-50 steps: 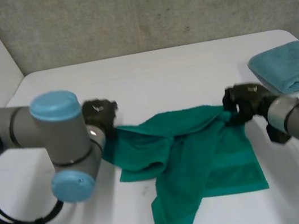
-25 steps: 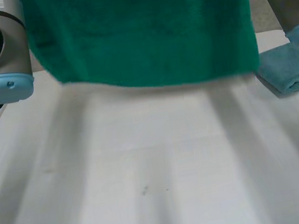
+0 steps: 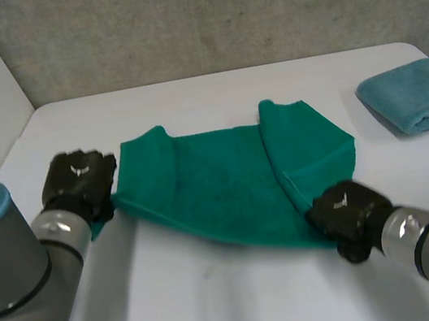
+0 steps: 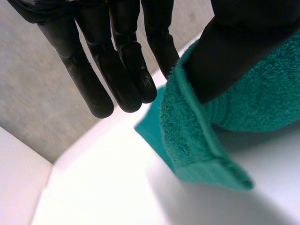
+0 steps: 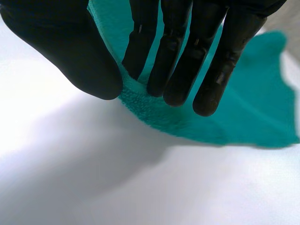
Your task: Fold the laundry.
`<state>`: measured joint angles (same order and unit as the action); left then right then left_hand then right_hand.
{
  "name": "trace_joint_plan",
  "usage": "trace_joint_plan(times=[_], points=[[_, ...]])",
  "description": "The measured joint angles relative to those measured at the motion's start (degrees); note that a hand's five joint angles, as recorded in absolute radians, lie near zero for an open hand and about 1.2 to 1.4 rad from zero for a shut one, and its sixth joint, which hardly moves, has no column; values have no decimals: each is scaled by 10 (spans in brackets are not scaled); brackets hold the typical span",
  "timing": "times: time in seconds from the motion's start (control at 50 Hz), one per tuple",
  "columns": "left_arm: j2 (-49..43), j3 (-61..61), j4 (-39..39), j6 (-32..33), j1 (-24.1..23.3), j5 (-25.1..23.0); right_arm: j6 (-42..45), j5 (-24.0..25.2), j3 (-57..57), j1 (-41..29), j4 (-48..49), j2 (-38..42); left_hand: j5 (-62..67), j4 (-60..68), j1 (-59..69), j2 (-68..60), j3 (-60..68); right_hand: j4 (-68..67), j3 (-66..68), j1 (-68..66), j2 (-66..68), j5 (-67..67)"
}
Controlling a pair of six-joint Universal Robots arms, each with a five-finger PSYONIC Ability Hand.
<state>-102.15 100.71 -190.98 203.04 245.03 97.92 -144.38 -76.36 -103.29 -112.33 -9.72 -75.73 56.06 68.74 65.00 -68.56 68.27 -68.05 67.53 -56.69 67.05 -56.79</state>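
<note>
White tabletop (image 3: pixel 223 307) against a grey wall. Green towel (image 3: pixel 210 186) opened out across the middle of the tabletop, near edge strung between both robot hands, right-side strip folded over onto the rest. Left robot hand (image 3: pixel 78 183) at the near left corner: thumb pressed onto the cloth edge, pinching it against straight fingers (image 4: pixel 119 65). Right robot hand (image 3: pixel 345 211) at the near right corner: towel edge nipped between thumb and fingertips (image 5: pixel 176 89). Folded light-blue towel (image 3: pixel 413 94) at the far right of the tabletop, well apart from the green one
</note>
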Motion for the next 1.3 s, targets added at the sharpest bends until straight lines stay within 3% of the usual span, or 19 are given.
trace_joint_plan(times=[0.06,0.08,0.1,0.14,0.2,0.24,0.36,0.54,0.6,0.72,0.9,1.0,1.14,1.3], points=[[4,19,1,0,1,1,-2,12,-13,0,-4,1,0,0,0,0,0,21,-20,18,-19,19],[7,28,2,0,2,1,-4,17,-16,1,-5,1,0,0,0,0,0,149,-146,127,-155,135],[7,28,2,0,2,1,-4,17,-16,1,-5,1,0,0,0,0,0,149,-146,127,-155,135],[10,37,4,1,6,2,-13,25,-14,4,4,0,0,0,0,0,0,352,-348,291,-350,339],[13,39,6,0,12,2,-27,27,-3,14,31,-6,0,0,0,0,0,510,-509,419,-501,501],[17,38,8,0,15,1,-36,29,7,27,55,-13,0,0,0,0,0,536,-538,438,-528,525],[28,35,10,0,17,0,-34,38,43,68,96,-24,0,0,0,0,0,537,-539,438,-530,526],[32,37,10,0,14,-1,65,80,131,85,60,14,0,0,0,0,0,537,-539,438,-530,526],[31,42,10,0,15,-1,174,121,244,79,-15,93,0,0,0,0,0,536,-537,437,-528,524],[31,47,9,0,19,-1,234,146,358,62,-88,195,0,0,0,0,0,515,-508,434,-503,499],[30,48,9,0,21,-2,250,174,453,53,-134,304,0,0,0,0,0,479,-473,393,-475,468],[30,47,9,-1,21,-2,260,175,472,53,-134,338,0,0,0,0,0,395,-390,320,-388,390],[30,47,8,-1,27,-2,272,170,479,54,-129,358,0,0,0,0,0,360,-354,293,-349,359],[30,47,8,-1,39,-3,266,166,477,56,-122,357,0,0,0,0,0,184,-176,151,-172,184]])
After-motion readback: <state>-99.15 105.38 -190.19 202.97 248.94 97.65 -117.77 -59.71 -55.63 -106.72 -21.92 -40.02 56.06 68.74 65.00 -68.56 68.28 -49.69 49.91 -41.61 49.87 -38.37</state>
